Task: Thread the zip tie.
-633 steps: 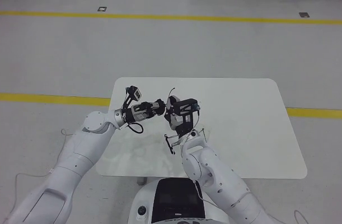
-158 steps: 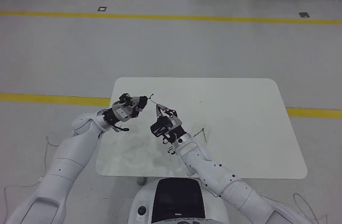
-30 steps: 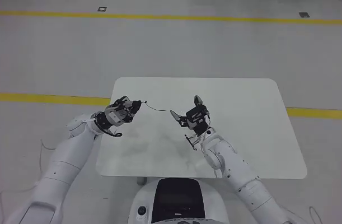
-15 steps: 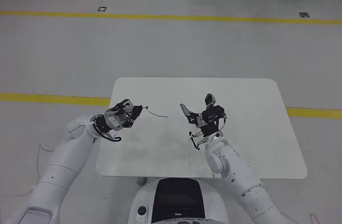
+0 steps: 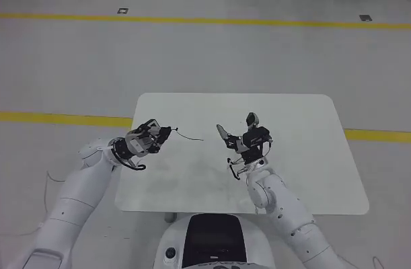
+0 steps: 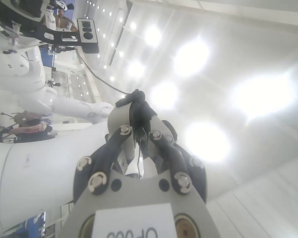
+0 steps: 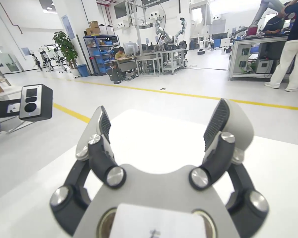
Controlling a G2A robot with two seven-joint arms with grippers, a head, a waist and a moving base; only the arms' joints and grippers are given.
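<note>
- One zip tie (image 5: 190,136); the left gripper (image 5: 162,132) is closed on one end; the tie juts out above the one table (image 5: 299,114).
- Right gripper (image 7: 161,122); its two fingers are spread wide and hold nothing; well apart from the tie.

The zip tie (image 5: 189,136) is black, a thin dark line against the plain white desk (image 5: 306,181). The floor (image 5: 259,60) is pale grey, with yellow stripes at 12, 9 and 3 o'clock. The right gripper (image 7: 164,117) has fingers (image 7: 216,122) with black ribbed pads and pale grey backs.
</note>
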